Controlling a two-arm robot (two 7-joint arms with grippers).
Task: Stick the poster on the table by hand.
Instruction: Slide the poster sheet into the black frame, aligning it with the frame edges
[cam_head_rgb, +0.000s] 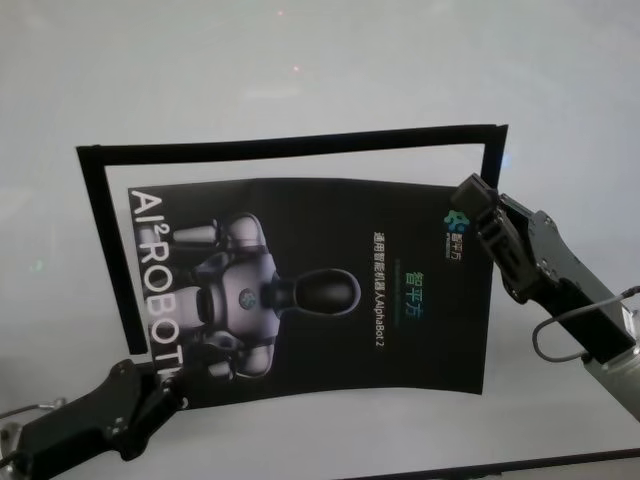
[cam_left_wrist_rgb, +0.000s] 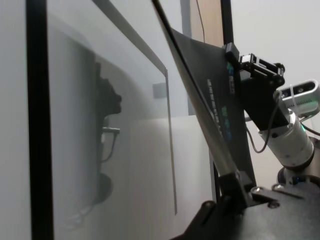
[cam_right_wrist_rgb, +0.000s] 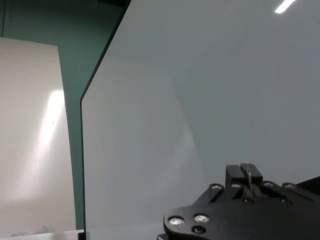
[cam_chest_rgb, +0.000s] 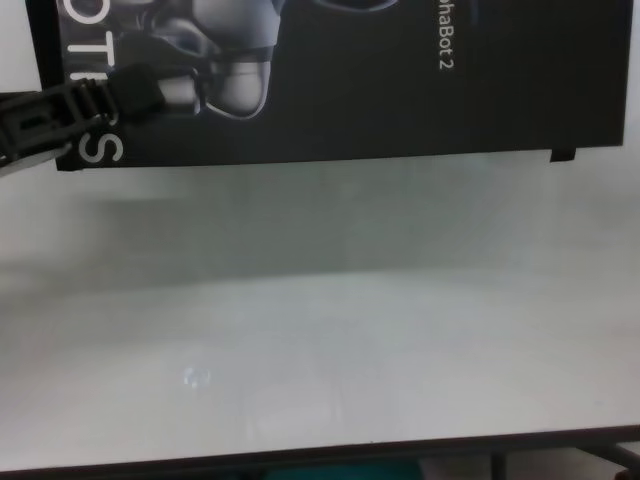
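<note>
The left gripper (cam_head_rgb: 165, 385) has its jaws clamped on the poster's (cam_head_rgb: 330, 290) near left corner; the right gripper (cam_head_rgb: 478, 205) pinches its far right corner. The poster hangs above the desk (cam_head_rgb: 300, 80), inside black tape strips (cam_head_rgb: 290, 143).

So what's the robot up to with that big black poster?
It is holding the poster between both arms over the white table. The left gripper grips its near left corner; the right gripper pinches its far right corner. The sheet hangs lifted and bowed, not yet flat. Black tape strips mark a frame on the table behind it.
</note>
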